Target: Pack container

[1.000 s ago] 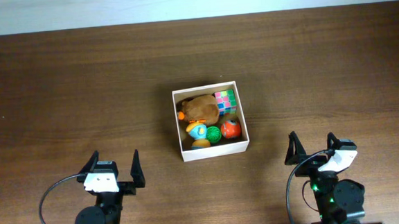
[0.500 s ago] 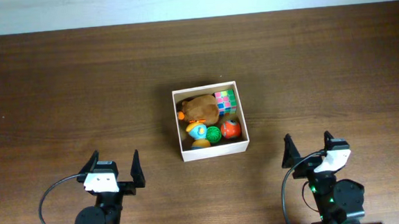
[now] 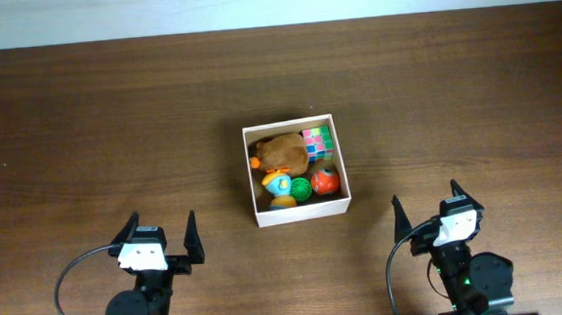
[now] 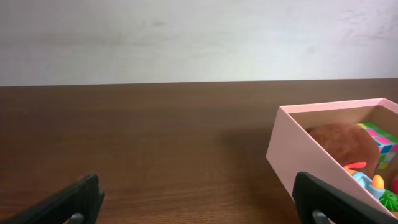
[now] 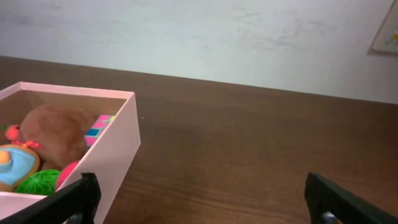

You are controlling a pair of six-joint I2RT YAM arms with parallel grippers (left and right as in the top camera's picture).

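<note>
A dark brown wooden counter point(image 3: 112, 119) runs up to a pale wall point(image 4: 199, 37) along its far edge. The container point(image 3: 304, 213) sits flat near the middle of the counter, a little toward the right edge, well apart from both arms and closer to the right one. Its outer walls are white and its inside is tan.

Toys fill the container. A brown plush toy point(image 3: 283, 151) lies against the far wall toward the far-left corner. A multicoloured cube point(image 3: 318, 142) sits in the far-right corner, just beside the plush. Along the near wall lie a blue-and-yellow toy point(image 3: 278, 185), a green ball point(image 3: 301, 187) and an orange-red ball point(image 3: 325, 181), side by side and close together.

The left arm point(image 3: 142, 283) stands by the counter's near edge toward the left corner. Its jaws are spread wide and hold nothing. The right arm point(image 3: 459, 269) stands by the near edge toward the right corner, its jaws likewise wide apart and empty. Both sets of jaws point toward the far edge, and neither touches the container. A black cable point(image 3: 69, 288) loops beside the left arm.
</note>
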